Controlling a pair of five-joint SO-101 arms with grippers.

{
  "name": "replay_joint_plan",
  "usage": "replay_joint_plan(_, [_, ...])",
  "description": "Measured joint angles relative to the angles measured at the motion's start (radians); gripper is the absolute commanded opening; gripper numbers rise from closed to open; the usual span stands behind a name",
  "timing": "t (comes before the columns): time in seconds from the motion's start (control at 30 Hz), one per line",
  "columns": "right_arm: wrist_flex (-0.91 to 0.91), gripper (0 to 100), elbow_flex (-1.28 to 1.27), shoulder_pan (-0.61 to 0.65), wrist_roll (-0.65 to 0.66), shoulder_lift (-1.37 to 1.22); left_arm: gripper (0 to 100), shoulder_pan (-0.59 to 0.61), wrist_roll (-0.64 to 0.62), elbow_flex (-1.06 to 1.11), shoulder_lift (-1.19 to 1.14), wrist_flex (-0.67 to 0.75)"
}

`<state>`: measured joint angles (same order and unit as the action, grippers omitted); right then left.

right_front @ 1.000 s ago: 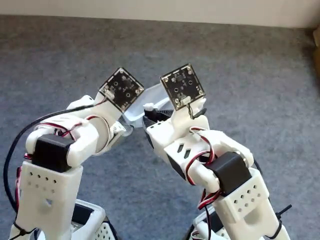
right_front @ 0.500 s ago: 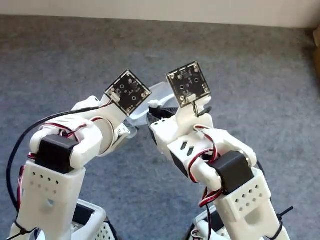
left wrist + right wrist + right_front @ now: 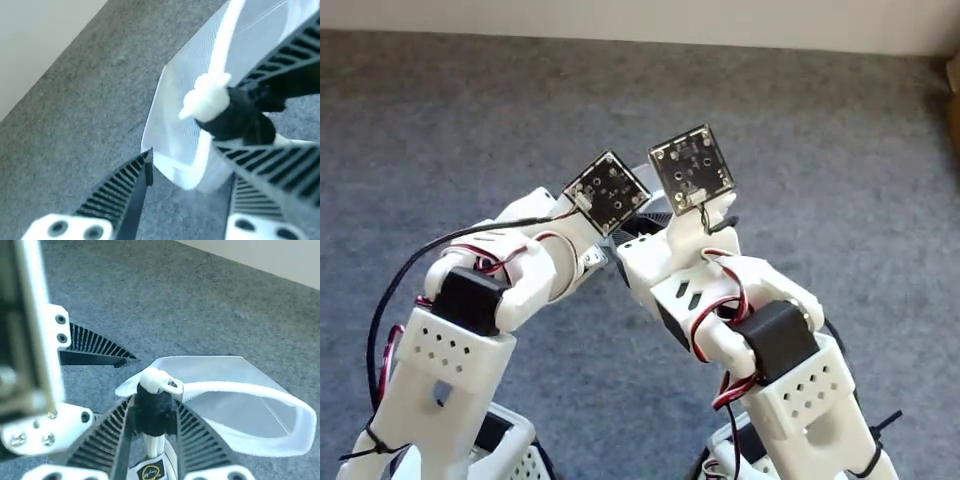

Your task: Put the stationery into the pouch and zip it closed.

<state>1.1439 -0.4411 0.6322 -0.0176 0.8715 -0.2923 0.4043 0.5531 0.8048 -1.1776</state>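
Though mostly hidden behind two square camera boards [image 3: 608, 192] in the high view, lodged between both arms' tips over grey carpet [image 3: 820, 120]: pouch [image 3: 185, 100], translucent, finely ribbed, edged with a white woven zip band. Cut off at the frame edge in the left wrist view; impossible to make out any contents through the cloudy wall. Right gripper [image 3: 155, 409] pinched tight on the black-and-white zip pull [image 3: 157, 382] at one end of the band, with the mouth beside it gaping in a soft loop. Left gripper [image 3: 182, 150] spread wide, black ridged fingers [image 3: 122, 192] either side of the pouch's rounded corner; cannot tell whether touching. Red and black cables [image 3: 715, 330] looped over white plastic arm shells. Pale wall [image 3: 620, 15] beyond the carpet's far edge.
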Motion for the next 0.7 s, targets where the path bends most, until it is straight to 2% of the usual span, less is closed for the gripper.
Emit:
replay_joint_plan(0.2, [-0.002,0.5,-0.002,-0.049,0.000,0.000,10,-0.009,0.000,0.015,0.000,0.005])
replay_joint_plan(0.4, [-0.002,0.5,-0.002,-0.110,0.000,0.000,1,-0.011,0.002,0.087,0.002,0.081])
replay_joint_plan(0.6, [-0.002,0.5,-0.002,-0.129,0.000,-0.002,1,-0.012,0.002,0.103,0.003,0.121])
replay_joint_plan(0.7, [-0.032,0.5,-0.002,-0.169,-0.046,-0.002,1,-0.014,-0.034,0.117,0.005,0.127])
